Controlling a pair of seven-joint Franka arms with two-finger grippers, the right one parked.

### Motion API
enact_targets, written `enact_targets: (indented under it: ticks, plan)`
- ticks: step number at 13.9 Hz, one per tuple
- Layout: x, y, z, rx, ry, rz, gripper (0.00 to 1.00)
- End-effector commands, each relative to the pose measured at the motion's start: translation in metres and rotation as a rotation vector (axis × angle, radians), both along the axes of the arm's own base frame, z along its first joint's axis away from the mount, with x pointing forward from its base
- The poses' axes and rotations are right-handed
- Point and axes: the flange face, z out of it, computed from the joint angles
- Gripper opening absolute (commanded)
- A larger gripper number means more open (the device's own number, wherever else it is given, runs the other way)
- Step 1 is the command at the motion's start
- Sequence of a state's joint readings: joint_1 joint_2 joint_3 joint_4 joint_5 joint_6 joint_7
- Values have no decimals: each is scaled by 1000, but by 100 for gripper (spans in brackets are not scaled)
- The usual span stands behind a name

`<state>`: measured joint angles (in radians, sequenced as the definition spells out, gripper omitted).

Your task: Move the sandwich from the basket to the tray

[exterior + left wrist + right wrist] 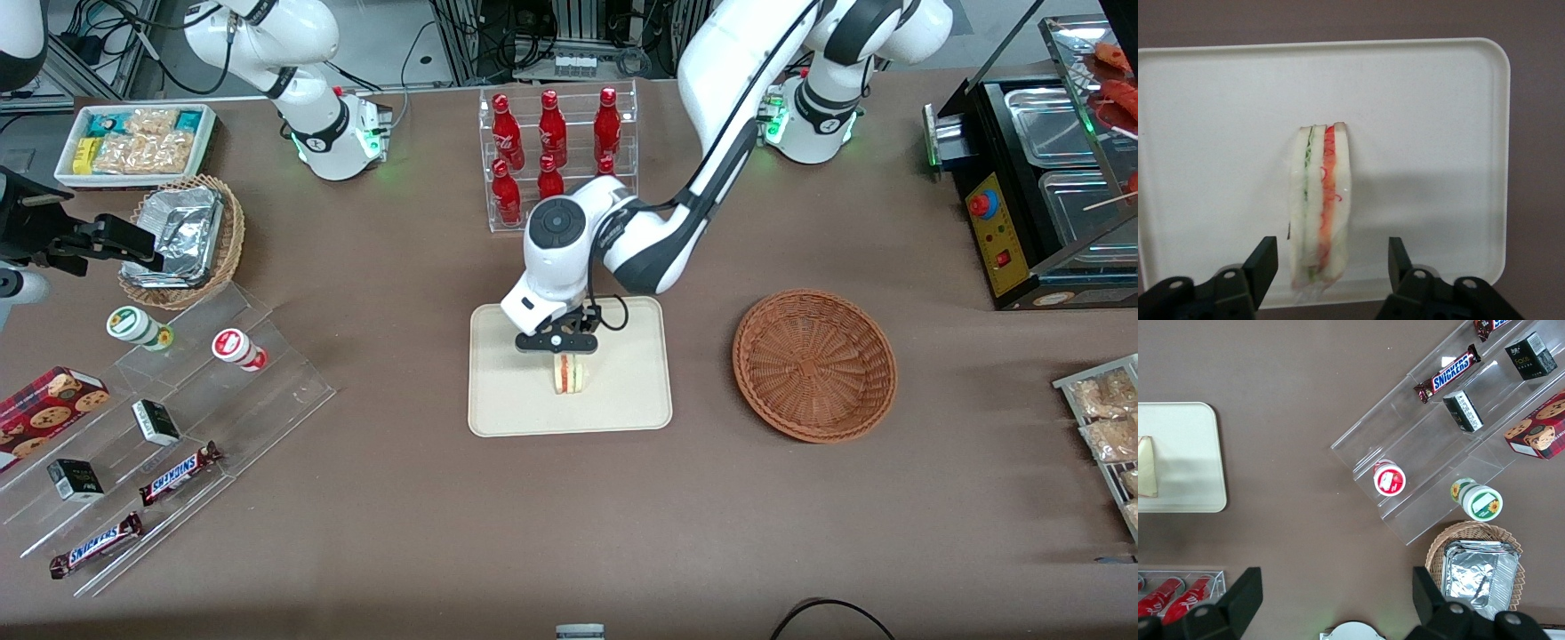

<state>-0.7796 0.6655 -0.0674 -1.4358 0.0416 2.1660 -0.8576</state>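
the gripper hangs released just above the sandwich — standing on edge on the tray, its long axis running between the spread fingers.

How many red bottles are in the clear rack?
6 red bottles show in the clear rack: three on the upper step, three lower. The arm hides part; more may hide. The gripper, open, hovers over the sandwich.

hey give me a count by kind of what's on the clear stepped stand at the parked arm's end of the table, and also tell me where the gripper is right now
Snickers bars: 2
Small dark boxes: 2
Round lidded cups: 2
Cookie box: 1
Total: 7

The gripper is open, above the sandwich on the tray; the basket holds nothing.
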Motion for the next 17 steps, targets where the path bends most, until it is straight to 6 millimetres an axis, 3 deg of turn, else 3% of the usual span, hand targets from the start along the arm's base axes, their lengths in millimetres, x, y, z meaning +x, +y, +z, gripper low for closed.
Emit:
enact_targets:
  ticks: [1,3,5,8,11,14,17]
  plan:
    - [3,25,65,30,-19,93,100]
    - [15,57,114,45,-39,156,100]
    - [34,103,164,56,-59,238,100]
    - [52,181,222,87,-50,339,100]
    - [62,260,265,84,-32,315,100]
    - [56,336,304,93,21,207,100]
    - [46,407,323,79,54,75,100]
